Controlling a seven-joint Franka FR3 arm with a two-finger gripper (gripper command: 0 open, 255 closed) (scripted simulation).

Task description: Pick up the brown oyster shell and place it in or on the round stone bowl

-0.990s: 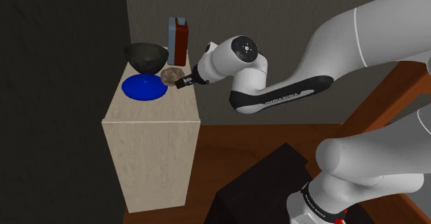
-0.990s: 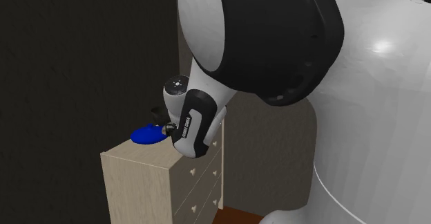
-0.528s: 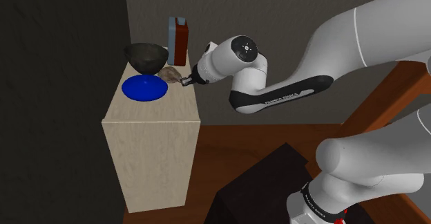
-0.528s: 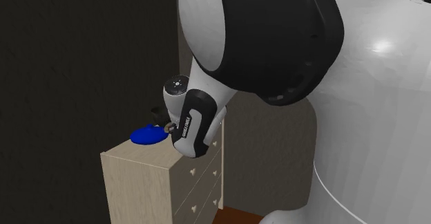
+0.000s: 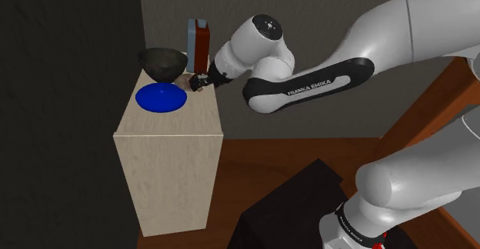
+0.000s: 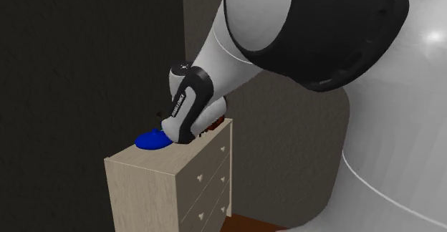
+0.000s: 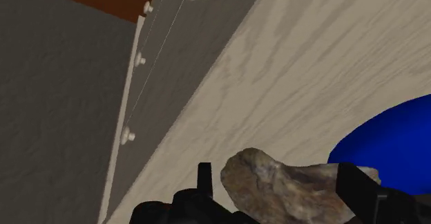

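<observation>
The brown oyster shell point(image 7: 280, 187) was lying between the two open black fingers of the gripper point(image 5: 199, 81), on the dresser point(image 5: 169, 163) top, between the blue plate point(image 5: 161, 97) and the red box point(image 5: 201, 44). A second before it lay flat there; the wrist had since risen, but the grasp was not yet made nor the carry begun. The round bowl point(image 5: 161, 61) close by showed nothing inside, and the plate was bare.

We see a white Franka arm point(image 5: 400, 32) of rounded, glossy links with dark joint caps, a black forearm band point(image 5: 311, 87) lettered FRANKA EMIKA in white, and an all-black gripper point(image 5: 198, 81).
</observation>
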